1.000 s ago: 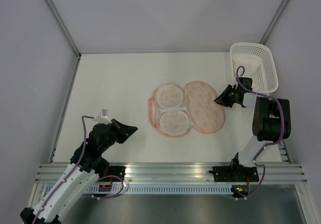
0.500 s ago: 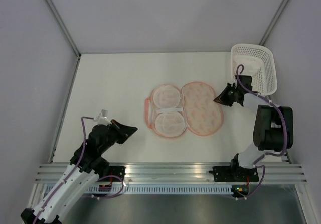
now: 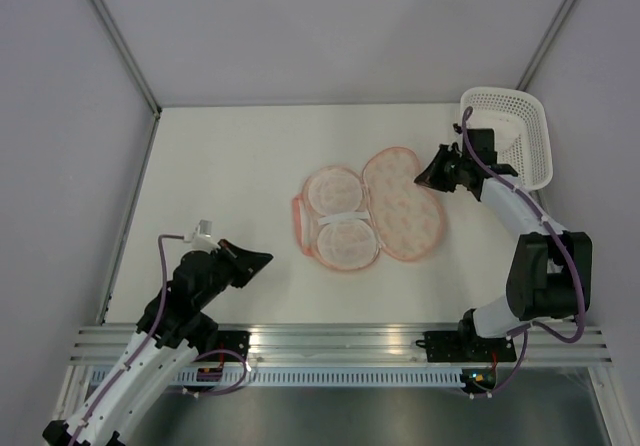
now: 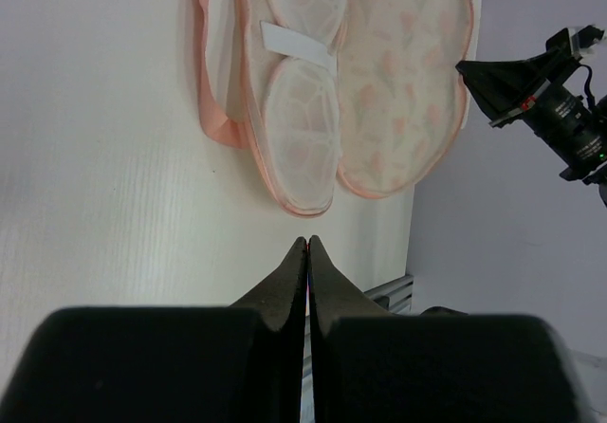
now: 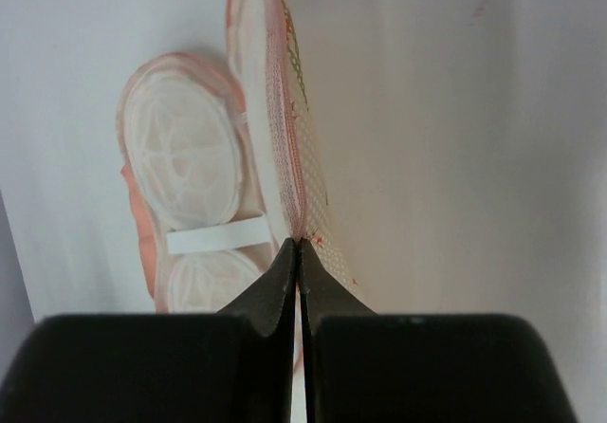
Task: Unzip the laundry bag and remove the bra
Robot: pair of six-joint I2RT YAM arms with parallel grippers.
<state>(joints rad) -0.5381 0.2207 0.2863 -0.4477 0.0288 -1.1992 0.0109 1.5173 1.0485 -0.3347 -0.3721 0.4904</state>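
Nearest me, my left gripper [image 3: 266, 258] hangs over the near-left part of the table [image 3: 220, 156]. Its fingers are pressed together with nothing between them, and the left wrist view shows the two tips meeting in a point over bare white surface, well short of the bag.

Farther out, in the middle of the table, the laundry bag [image 3: 375, 216] lies unzipped and spread open like a book. Its left half shows two pale rounds, one behind the other, crossed by a white band [image 3: 340, 213], with a pink loop along the outer left edge. Whether those rounds are the bra or only the bag's own lining, I cannot tell. The right half is the flap, printed with small orange-pink motifs and edged in pink.

At the far-right corner of that flap, my right gripper [image 3: 420, 177] is pinched shut on the pink rim. In the right wrist view the flap's edge rises from my fingertips and stands on edge, with the two rounds lying flat to its left.

Beyond that, at the far-right corner of the table, stands a white lattice basket [image 3: 538, 151]. My right forearm crosses in front of it.
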